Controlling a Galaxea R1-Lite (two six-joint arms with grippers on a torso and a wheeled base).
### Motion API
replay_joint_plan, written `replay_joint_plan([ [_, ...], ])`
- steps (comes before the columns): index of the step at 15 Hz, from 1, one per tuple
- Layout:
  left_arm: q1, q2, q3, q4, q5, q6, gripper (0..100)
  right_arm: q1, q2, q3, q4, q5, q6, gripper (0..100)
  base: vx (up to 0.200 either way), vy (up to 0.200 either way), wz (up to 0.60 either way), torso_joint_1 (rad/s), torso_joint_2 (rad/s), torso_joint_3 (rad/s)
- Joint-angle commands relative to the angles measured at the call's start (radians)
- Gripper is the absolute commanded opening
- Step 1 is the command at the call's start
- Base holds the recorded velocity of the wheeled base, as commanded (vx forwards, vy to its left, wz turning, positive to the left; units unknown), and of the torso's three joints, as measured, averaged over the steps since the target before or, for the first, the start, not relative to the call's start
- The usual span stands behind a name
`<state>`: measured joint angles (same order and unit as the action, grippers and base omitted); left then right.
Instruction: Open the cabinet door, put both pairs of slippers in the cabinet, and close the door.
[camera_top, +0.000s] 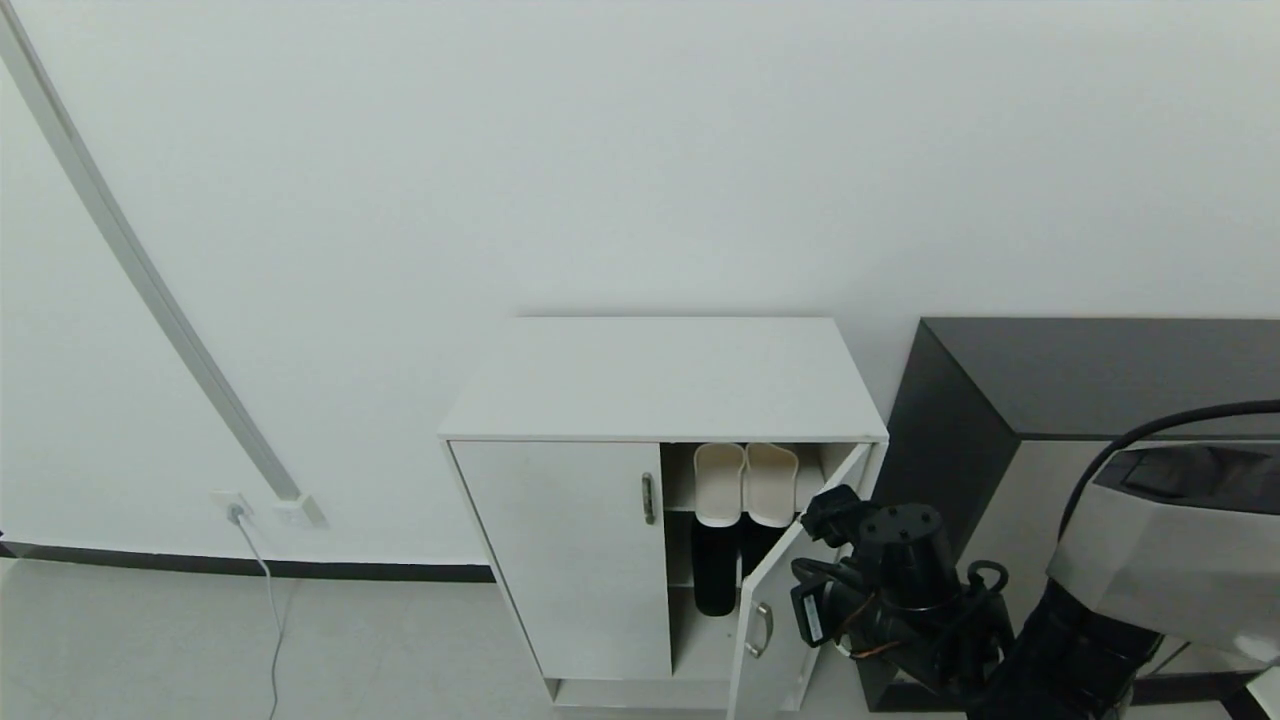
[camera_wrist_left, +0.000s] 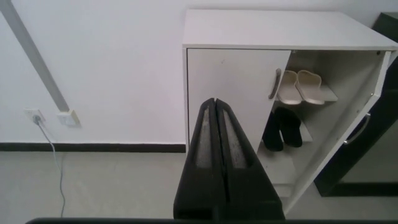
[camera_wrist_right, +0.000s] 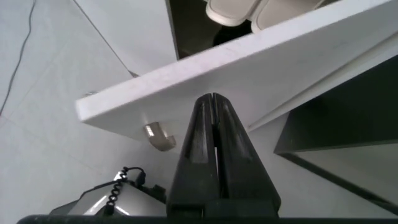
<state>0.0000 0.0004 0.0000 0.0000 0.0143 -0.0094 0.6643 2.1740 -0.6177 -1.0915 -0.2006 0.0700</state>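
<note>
cabinet: right door ajar, left door closed. white slippers inside, high up; black slippers just below. right jaws closed, at right door's top edge. left jaws closed, empty, well apart from cabinet.

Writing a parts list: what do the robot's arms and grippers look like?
The left gripper and right gripper are black, each with two long tapering fingers faced with grey pads. The right arm is black with trailing cables, then a silver-grey shell.

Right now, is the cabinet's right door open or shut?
Partly open: the right door swings outward, showing white slippers and black slippers inside.
</note>
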Motion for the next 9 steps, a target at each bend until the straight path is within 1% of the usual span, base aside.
replay_joint_plan([
  [1, 0.0, 0.0, 0.0, 0.0, 0.0, 0.0, 0, -0.002, 0.038, -0.04, 0.001, 0.001, 0.001, 0, 0.0, 0.0, 0.0, 0.0, 0.0, 0.0],
  [4, 0.0, 0.0, 0.0, 0.0, 0.0, 0.002, 0, -0.002, 0.07, -0.091, 0.001, 0.001, 0.001, 0, 0.0, 0.0, 0.0, 0.0, 0.0, 0.0],
  [5, 0.0, 0.0, 0.0, 0.0, 0.0, 0.011, 0, -0.002, 0.096, -0.136, 0.002, 0.001, 0.001, 0, 0.0, 0.0, 0.0, 0.0, 0.0, 0.0],
  [6, 0.0, 0.0, 0.0, 0.0, 0.0, 0.008, 0, -0.002, 0.109, -0.166, 0.004, 0.001, 0.001, 0, 0.0, 0.0, 0.0, 0.0, 0.0, 0.0],
  [8, 0.0, 0.0, 0.0, 0.0, 0.0, 0.012, 0, -0.003, 0.144, -0.232, 0.007, 0.001, 0.001, 0, 0.0, 0.0, 0.0, 0.0, 0.0, 0.0],
  [9, 0.0, 0.0, 0.0, 0.0, 0.0, 0.006, 0, -0.006, 0.156, -0.261, 0.007, 0.001, 0.001, 0, 0.0, 0.0, 0.0, 0.0, 0.0, 0.0],
])
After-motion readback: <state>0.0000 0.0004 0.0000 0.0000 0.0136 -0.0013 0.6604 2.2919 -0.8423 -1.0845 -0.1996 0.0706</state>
